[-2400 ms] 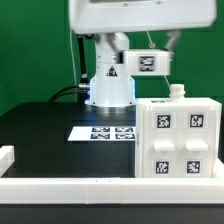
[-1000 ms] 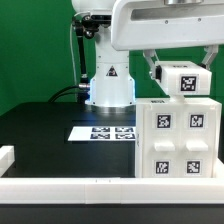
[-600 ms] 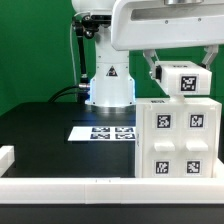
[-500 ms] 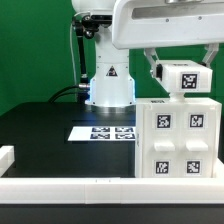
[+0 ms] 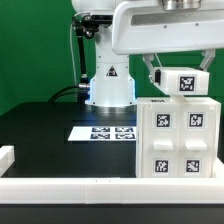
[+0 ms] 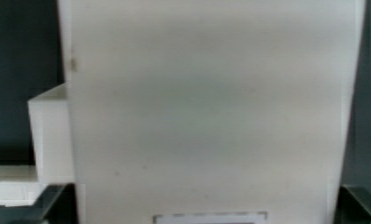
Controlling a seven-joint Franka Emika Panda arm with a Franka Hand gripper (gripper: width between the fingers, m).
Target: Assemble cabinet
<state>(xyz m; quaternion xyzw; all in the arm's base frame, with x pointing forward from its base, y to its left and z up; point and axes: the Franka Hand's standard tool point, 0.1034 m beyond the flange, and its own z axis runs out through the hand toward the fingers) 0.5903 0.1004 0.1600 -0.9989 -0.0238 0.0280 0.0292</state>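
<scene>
The cabinet (image 5: 178,140) is a smooth, matte white plastic box, squarish. It stands upright on the black surface (image 5: 40,130) at the exterior view's right, its four-tagged face toward the camera. The claw (image 5: 183,79) is clamped on a small white tagged block (image 5: 188,84) just above the cabinet's top, the block's long axis lying level.

Bright, even light leaves the cabinet (image 5: 178,143), lower right in the exterior view, nearly shadowless; the wrist view is greyish and blurred.
</scene>
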